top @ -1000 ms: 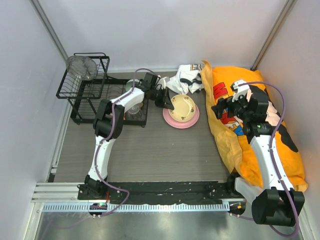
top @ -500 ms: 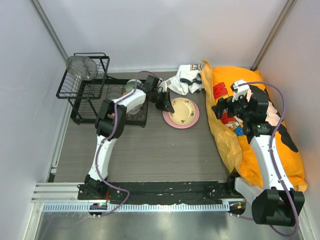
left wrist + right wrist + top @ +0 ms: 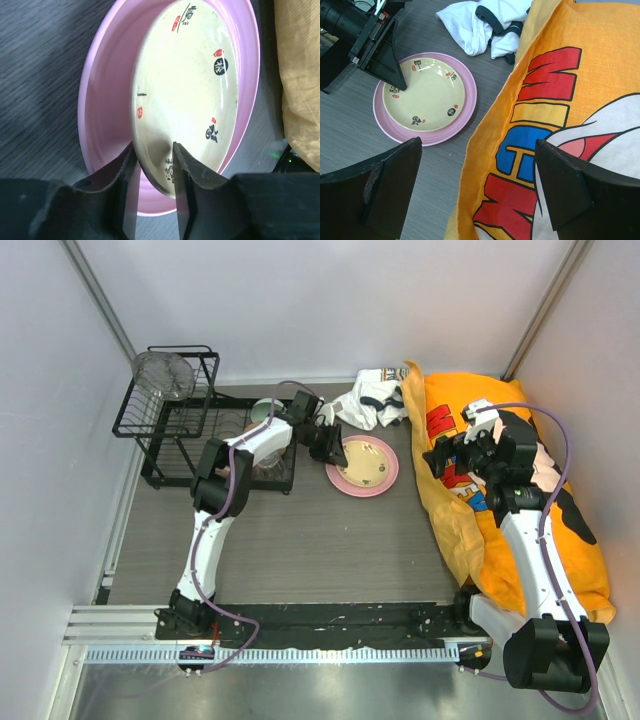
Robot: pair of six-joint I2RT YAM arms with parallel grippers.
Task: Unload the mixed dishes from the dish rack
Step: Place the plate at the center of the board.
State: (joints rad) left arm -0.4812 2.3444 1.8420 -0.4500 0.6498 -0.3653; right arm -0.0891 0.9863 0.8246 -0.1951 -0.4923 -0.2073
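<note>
Grey wood-grain tabletop (image 3: 300, 540) carries the black dish rack (image 3: 165, 430) at ten o'clock. Toward one o'clock sits the large pink plate (image 3: 362, 492), with the tan shallow dish (image 3: 367, 460) lying tilted inside it. Setting that dish down looks like the step in hand: best to release fully and lift straight off, so the dish isn't dragged. The left gripper (image 3: 153, 150) straddles the dish's ten o'clock rim, jaws parted narrowly, no longer pinching as far as I can see. The right gripper (image 3: 447, 453) hangs spread wide and empty over the orange cloth (image 3: 460, 530) at three o'clock.

The tan shallow dish (image 3: 185, 90) and large pink plate (image 3: 105, 100) look glazed and glossy, the grey wood-grain tabletop (image 3: 40, 75) matt, the orange printed cloth (image 3: 545, 100) soft and creased.
</note>
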